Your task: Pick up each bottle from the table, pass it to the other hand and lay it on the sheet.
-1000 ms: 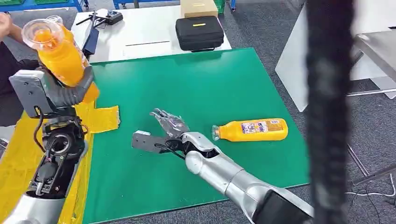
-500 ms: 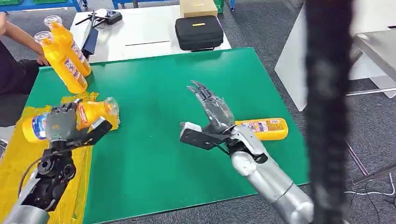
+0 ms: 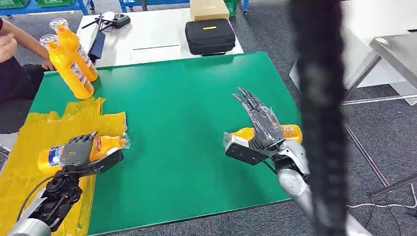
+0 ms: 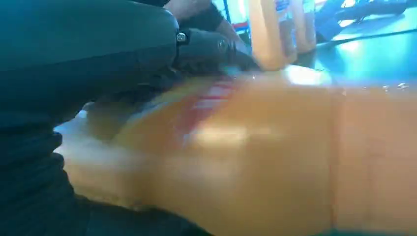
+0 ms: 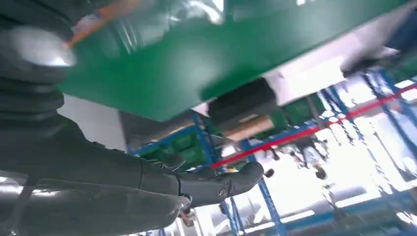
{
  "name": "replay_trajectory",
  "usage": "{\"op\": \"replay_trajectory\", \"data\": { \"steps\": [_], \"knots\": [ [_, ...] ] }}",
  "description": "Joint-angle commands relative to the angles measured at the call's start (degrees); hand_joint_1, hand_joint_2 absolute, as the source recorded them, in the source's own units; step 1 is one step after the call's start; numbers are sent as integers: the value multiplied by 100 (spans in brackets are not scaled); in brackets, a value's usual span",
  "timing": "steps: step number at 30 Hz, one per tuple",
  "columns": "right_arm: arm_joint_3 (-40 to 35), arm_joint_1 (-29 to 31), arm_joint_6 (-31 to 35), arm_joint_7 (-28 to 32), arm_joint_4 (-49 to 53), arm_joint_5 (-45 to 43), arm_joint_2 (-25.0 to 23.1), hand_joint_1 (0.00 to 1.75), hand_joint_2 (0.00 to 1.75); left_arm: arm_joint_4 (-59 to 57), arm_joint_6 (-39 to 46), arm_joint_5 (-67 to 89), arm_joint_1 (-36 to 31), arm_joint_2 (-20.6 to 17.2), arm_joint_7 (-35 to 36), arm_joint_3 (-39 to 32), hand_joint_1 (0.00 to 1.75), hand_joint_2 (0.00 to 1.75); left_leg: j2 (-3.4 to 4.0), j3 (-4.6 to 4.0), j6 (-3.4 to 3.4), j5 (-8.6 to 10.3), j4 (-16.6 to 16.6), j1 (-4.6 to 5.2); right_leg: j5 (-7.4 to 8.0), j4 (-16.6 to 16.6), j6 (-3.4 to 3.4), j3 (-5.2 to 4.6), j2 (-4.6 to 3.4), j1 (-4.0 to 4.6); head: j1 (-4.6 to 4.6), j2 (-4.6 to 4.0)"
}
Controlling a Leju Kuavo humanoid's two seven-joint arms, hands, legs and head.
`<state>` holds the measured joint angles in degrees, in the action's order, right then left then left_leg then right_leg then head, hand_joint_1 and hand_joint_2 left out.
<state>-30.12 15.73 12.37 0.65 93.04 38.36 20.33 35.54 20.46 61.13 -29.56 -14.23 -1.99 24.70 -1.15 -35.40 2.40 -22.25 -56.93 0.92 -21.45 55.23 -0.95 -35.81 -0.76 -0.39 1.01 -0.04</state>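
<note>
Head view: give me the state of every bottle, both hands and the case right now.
Left hand: grips a bottle.
Held bottle: on its side over the yellow sheet.
Right hand: open, fingers spread above the lying bottle.
Lying bottle: on its side on the green table.
Two standing bottles: upright, side by side.
Black case: closed.

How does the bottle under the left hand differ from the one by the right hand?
The left bottle lies on the yellow sheet, gripped by the left hand. The right bottle lies on the bare green table, not held; the open right hand hovers over it. Both are orange, on their sides.
</note>
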Motion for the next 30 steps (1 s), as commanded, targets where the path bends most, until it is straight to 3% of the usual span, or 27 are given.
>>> {"op": "replay_trajectory", "data": {
  "steps": [1, 6, 12, 17, 24, 30],
  "knots": [
    [242, -434, -549, -561, -15, 311, 653, 0, 175, -25, -73, -770, 399, 156, -456, 53, 0, 0, 4, 27, -14, -6, 7, 1, -7, -7, -1, 25, 8, 0, 0, 0],
    [478, -612, -1020, -823, -472, 466, 936, 0, 175, 1990, -366, -2336, 1124, 85, -617, -300, 0, 0, -2, 28, -9, -1, 4, 2, -8, -6, -2, 33, 20, 1, -2, 0],
    [329, -168, -1092, -714, -1206, 649, 972, 0, 175, 3923, -612, -4248, 1646, -82, -612, -535, 0, 0, 9, 10, -5, -2, -5, 1, -1, -3, -4, 18, 7, 4, -2, 0],
    [267, -61, -1049, -692, -1290, 711, 969, 0, 175, 4094, -538, -4452, 1699, -93, -678, -565, 0, 0, 26, -2, -15, -13, -15, -1, -2, 6, -11, 0, 2, 6, -4, 0],
    [-178, 736, -1075, -578, -2237, 738, 851, 0, 175, 5240, -509, -5505, 1939, -229, -852, -581, 0, 0, 41, -17, -7, -12, -20, -4, 0, 7, -14, -13, -12, 9, -2, 0],
    [-265, 860, -1101, -554, -2644, 736, 650, 0, 175, 5379, -452, -5598, 1952, -260, -890, -509, 0, 0, 22, -19, -2, 1, -7, -3, 5, -4, -14, -11, 1, 9, -2, 0]
  ]
}}
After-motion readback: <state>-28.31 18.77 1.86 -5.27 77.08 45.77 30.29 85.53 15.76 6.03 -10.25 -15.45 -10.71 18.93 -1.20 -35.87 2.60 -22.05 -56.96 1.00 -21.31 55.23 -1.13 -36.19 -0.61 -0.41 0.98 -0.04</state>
